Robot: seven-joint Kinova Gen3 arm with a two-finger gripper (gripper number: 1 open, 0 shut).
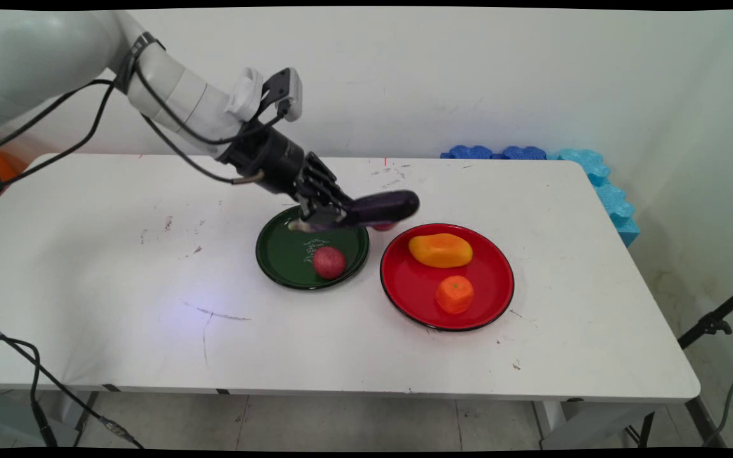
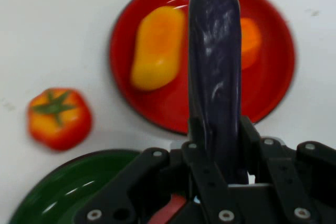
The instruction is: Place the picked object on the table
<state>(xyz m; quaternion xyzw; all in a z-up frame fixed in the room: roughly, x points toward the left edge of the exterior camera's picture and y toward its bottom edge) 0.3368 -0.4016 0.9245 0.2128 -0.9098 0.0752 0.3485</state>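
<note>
A dark purple eggplant (image 1: 382,207) is clamped lengthwise between the fingers of the black gripper (image 1: 328,213), held in the air over the gap between two plates. Its free end points toward the red plate (image 1: 487,299), which holds a yellow mango (image 1: 440,250) and an orange (image 1: 455,294). Below the gripper sits a green plate (image 1: 277,254) with a dark red fruit (image 1: 329,262). A tomato (image 2: 59,117) rests on the white table (image 1: 118,286) just behind the plates.

Jaws gripping purple eggplant (image 2: 214,72), over green plate (image 2: 273,72), seemingly mango (image 2: 156,46), tomato (image 2: 59,117) beside
</note>
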